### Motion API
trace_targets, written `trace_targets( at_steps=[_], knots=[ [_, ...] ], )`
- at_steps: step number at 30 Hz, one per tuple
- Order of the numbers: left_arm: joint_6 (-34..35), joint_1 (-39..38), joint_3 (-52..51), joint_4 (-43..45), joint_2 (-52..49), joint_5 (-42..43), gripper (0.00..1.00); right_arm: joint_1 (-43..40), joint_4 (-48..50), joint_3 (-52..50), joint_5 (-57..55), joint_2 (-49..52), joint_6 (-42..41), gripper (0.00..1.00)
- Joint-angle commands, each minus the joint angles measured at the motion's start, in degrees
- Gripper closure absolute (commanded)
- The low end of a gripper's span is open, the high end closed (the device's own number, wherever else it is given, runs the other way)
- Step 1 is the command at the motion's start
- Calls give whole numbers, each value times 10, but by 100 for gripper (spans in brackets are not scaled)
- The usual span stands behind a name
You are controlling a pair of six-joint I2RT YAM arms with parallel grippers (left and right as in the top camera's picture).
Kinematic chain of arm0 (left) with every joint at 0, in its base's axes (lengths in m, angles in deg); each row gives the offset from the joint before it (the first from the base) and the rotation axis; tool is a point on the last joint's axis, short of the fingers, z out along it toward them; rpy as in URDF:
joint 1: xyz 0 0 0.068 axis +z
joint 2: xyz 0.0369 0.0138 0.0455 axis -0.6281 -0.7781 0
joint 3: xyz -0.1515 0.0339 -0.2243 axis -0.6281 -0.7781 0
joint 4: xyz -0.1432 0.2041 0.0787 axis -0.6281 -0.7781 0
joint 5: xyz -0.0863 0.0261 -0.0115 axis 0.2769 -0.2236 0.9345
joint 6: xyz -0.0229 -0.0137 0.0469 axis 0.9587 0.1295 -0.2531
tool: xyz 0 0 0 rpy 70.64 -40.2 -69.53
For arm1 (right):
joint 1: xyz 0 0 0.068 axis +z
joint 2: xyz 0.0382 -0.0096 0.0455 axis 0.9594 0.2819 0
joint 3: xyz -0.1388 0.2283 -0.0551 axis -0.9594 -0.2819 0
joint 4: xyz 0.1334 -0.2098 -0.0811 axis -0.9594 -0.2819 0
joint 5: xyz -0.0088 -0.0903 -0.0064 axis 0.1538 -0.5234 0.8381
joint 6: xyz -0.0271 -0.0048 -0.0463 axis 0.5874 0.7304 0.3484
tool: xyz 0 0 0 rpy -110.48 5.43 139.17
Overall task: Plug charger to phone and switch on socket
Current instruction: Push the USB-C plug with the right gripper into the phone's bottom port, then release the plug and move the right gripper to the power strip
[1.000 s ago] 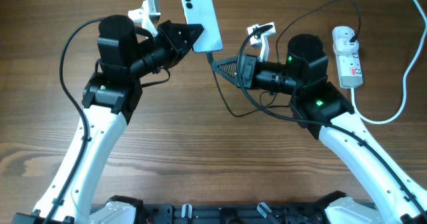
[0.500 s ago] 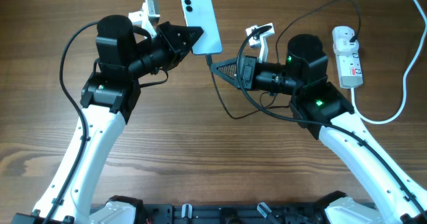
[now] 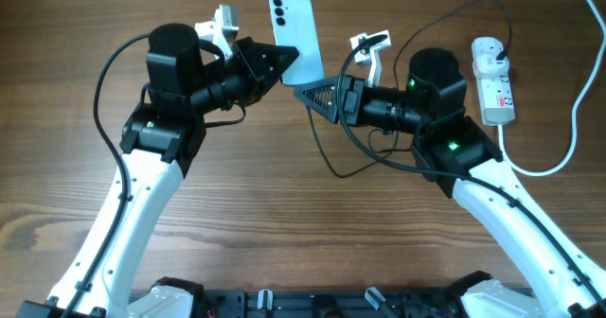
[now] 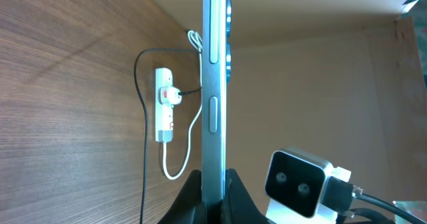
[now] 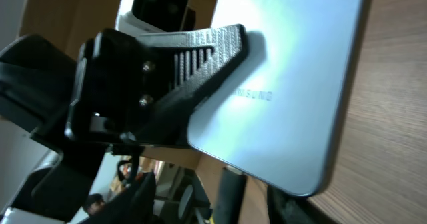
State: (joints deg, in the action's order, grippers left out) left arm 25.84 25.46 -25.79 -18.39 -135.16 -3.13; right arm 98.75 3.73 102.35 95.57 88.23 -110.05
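The phone [image 3: 296, 36] is held off the table, its pale blue back and camera lenses facing up, with my left gripper [image 3: 287, 62] shut on its lower end. The left wrist view has the phone [image 4: 212, 84] edge-on between the two fingers of that gripper [image 4: 213, 192]. My right gripper [image 3: 315, 93] sits just below the phone's bottom edge, open. Between its spread fingers stands the charger's plug tip [image 5: 230, 184], meeting the bottom edge of the phone [image 5: 287, 84]. I cannot tell how deep it sits. The charger's black cable [image 3: 445, 17] runs to the white socket [image 3: 494, 79] at the far right.
A thick white cord [image 3: 571, 133] loops off the socket toward the table's right edge. The socket [image 4: 164, 104] also shows far off in the left wrist view. The right wrist's camera [image 5: 160, 4] shows there too, to the right of the phone.
My left gripper has carried the phone right, onto the plug tip. My right gripper, shut on the plug before, has opened.
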Motion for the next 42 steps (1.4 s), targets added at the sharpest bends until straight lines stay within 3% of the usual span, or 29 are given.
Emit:
trace_targets(
  at_steps=[1,4,8,11,17,20,23,28,31,35,36,38,39,42],
  knots=[
    [-20,-1,5,0,5,25,96,-3,-27,10,-29,5,41,41],
    [-34,-1,5,-9,5,18,96,-3,-61,10,-38,5,72,41],
    [-54,-1,5,-72,5,-47,96,-5,-54,12,-55,-1,92,55],
    [-67,-1,5,-124,5,-80,96,-24,-65,12,-58,-15,111,55],
    [-139,-2,5,-259,5,-169,96,-95,-188,26,-19,-27,218,48],
    [-153,-2,5,-304,5,-189,96,-122,-301,68,-49,-27,296,48],
    [-169,-2,30,-342,-5,-201,96,-134,-437,144,-151,-27,356,47],
    [-259,-3,236,-548,-114,-284,96,-160,-643,311,-334,-11,408,44],
    [-278,-3,283,-611,-157,-368,96,-187,-731,349,-396,12,424,42],
    [-277,-3,282,-617,-171,-409,96,-226,-777,349,-393,66,452,32],
    [-277,-3,281,-618,-171,-417,96,-226,-768,349,-393,80,480,20],
    [-277,-3,280,-617,-171,-417,96,-226,-745,348,-392,97,491,10],
    [-277,-3,280,-615,-171,-417,96,-226,-740,348,-393,100,483,0],
    [-277,-3,280,-613,-171,-416,96,-229,-714,348,-398,110,479,0]
  ],
)
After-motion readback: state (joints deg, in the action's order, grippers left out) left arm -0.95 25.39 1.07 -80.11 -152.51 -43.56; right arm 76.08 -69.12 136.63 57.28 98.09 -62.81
